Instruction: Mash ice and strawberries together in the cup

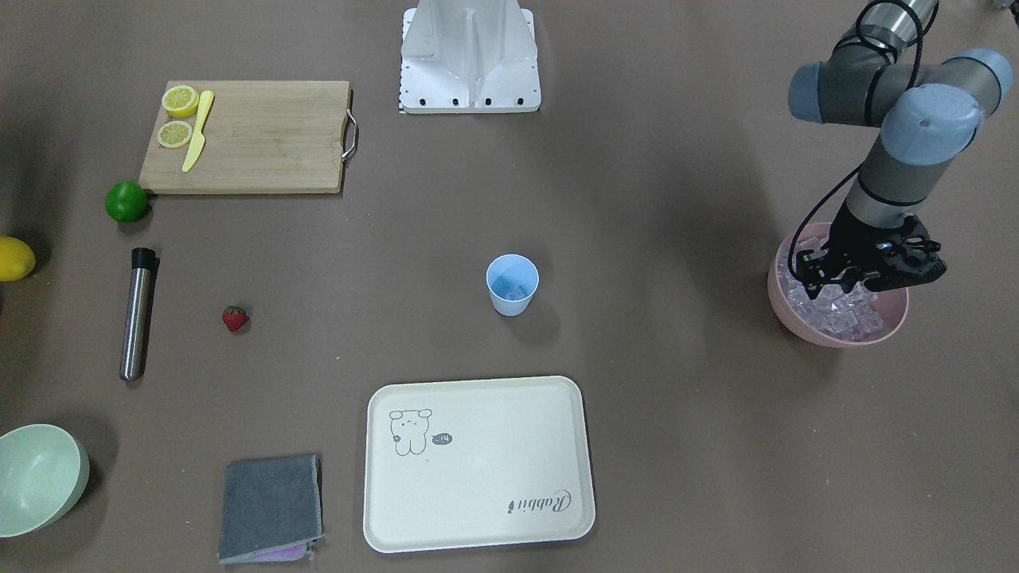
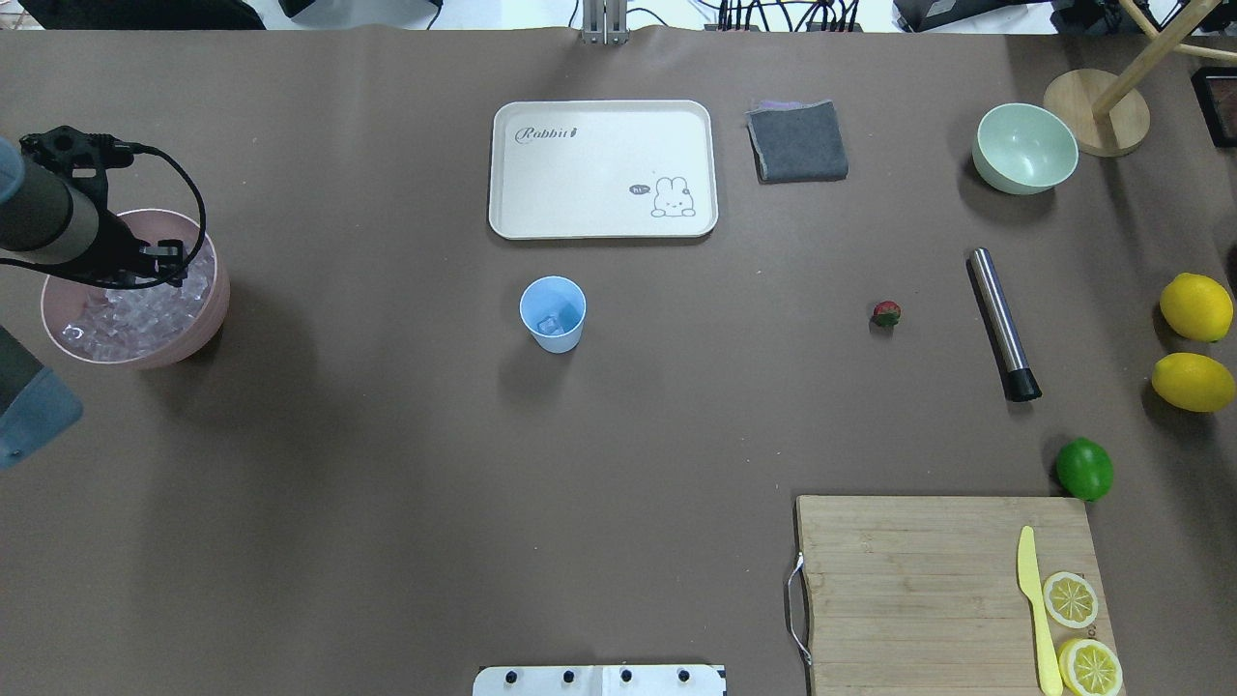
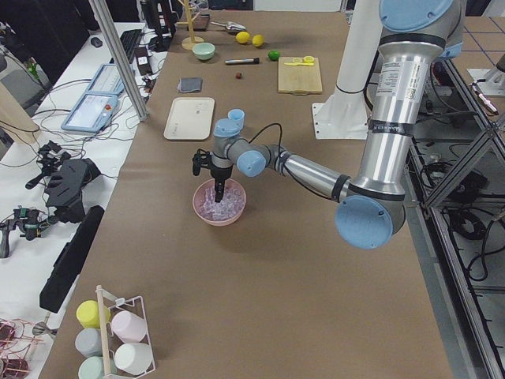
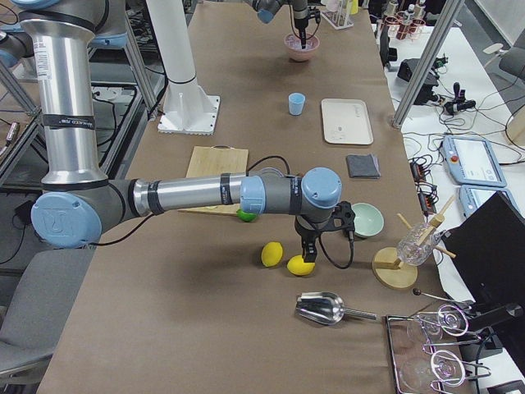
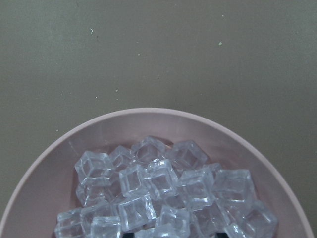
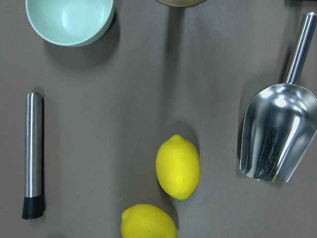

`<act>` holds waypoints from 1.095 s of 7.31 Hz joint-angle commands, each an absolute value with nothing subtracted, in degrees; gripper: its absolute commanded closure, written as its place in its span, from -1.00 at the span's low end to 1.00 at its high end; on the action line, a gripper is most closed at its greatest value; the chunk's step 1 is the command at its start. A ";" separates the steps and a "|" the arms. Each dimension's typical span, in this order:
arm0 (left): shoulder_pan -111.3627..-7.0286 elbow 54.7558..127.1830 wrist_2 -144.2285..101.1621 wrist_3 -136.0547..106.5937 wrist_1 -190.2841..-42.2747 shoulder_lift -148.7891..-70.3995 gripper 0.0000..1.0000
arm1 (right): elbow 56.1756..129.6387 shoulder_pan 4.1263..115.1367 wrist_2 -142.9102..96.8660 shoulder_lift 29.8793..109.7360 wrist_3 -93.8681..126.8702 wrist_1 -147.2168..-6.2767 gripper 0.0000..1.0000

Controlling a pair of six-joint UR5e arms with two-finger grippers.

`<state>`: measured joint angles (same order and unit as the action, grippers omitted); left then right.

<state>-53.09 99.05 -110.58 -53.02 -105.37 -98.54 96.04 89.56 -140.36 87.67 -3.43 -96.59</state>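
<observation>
The light-blue cup (image 1: 512, 285) (image 2: 553, 314) stands upright mid-table with one cube of ice inside. The strawberry (image 1: 234, 318) (image 2: 886, 313) lies alone on the table, far from the cup. A pile of ice (image 5: 163, 193) (image 1: 844, 312) fills the pink bowl (image 1: 828, 338) (image 2: 208, 319). My left gripper (image 1: 824, 288) reaches down into that ice and looks open; its fingertips are partly hidden among the cubes. My right gripper (image 4: 305, 250) hangs over two lemons at the far table end, and it is open.
A steel muddler (image 1: 137, 314) (image 6: 33, 153) lies beyond the strawberry. Cream tray (image 1: 478, 465), grey cloth (image 1: 271, 508), pale green bowl (image 1: 36, 477), lime (image 1: 126, 200), cutting board (image 1: 263, 135) with lemon slices and a knife. Lemons (image 6: 178, 166) and a steel scoop (image 6: 277, 134) sit below the right wrist.
</observation>
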 commanded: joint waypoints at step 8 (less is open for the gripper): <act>-52.73 99.32 -110.48 -52.91 -105.38 -98.00 0.89 | 96.06 89.39 -139.83 87.98 -3.43 -96.59 -1.00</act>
